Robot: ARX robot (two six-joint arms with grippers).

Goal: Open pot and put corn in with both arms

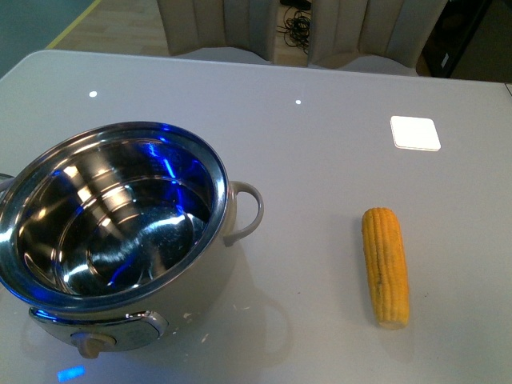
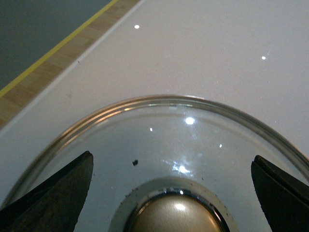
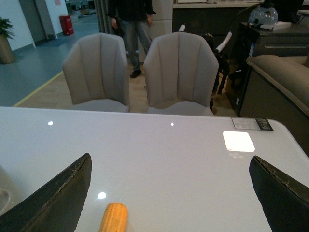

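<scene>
Pot (image 1: 218,178) is at near left on the table (image 1: 320,160). It's open, with a bare, empty steel bowl. Neither arm shows in the front view.

Left gripper (image 2: 171,159): jaws wide, one either side of the lid (image 2: 145,140) and clear of its brass knob (image 2: 176,215), holding nothing. The glass lid looks to be lying flat on the table, out of the front view. I'd call the opening step done.

Right gripper (image 3: 170,159): jaws wide and empty, above the table and looking toward the far edge and the chairs (image 3: 178,72).

Corn (image 1: 385,266) is on the table at right, well apart from the pot, with nothing touching it. Its long axis runs near-far with a slight lean, the near end a bit further right than the far end. The near end looks slightly narrower and paler, so the taper probably points near, but that's not certain.

The right arm is clearly the nearer one. In the right wrist view only the far tip of the corn (image 3: 114,217) shows, at the frame's lower edge. It lies between the fingers but off-centre, closer to one finger (image 3: 63,193).

So the cob sits below and nearer than where the gripper looks, with its axis roughly along the camera's line. The jaws would then close across its width, which is the right orientation. My read is that the next move needs the gripper to centre over the cob and drop to mid-length. Then it carries the cob left to the pot.
</scene>
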